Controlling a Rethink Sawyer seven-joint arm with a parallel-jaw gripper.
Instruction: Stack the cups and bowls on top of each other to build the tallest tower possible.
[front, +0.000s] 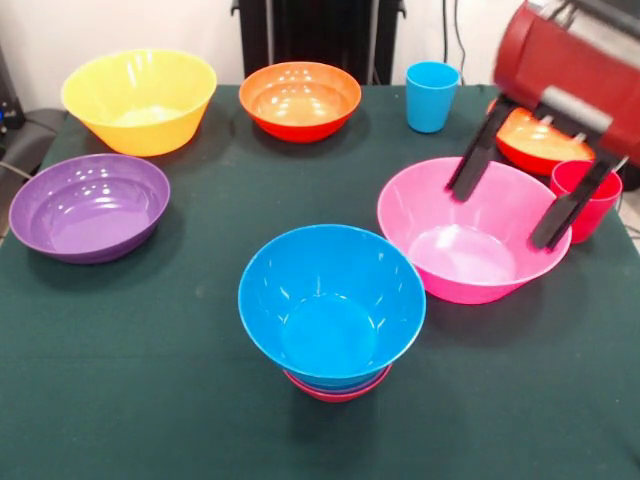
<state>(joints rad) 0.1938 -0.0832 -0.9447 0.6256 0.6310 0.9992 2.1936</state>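
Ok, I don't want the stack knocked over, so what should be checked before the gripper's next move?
1. Gripper open: ok, both fingers spread wide.
2. Gripper empty: ok, nothing between the fingers.
3. Position: fingers over the pink bowl; touching it: cannot tell.
4. Tower upright, medium blue bowl on top: ok.
5. Arm apart from tower: ok.
6. Red cup upright beside the pink bowl: ok, though close to one finger.

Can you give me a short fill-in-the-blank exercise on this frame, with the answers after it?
1. The gripper hangs with its fingers spread over the ____ bowl.
2. The top bowl of the tower is coloured ____.
3. The light blue cup stands beside the ____ bowl.
4. The red cup stands ____, not tipped.

Answers: pink; blue; orange-red; upright
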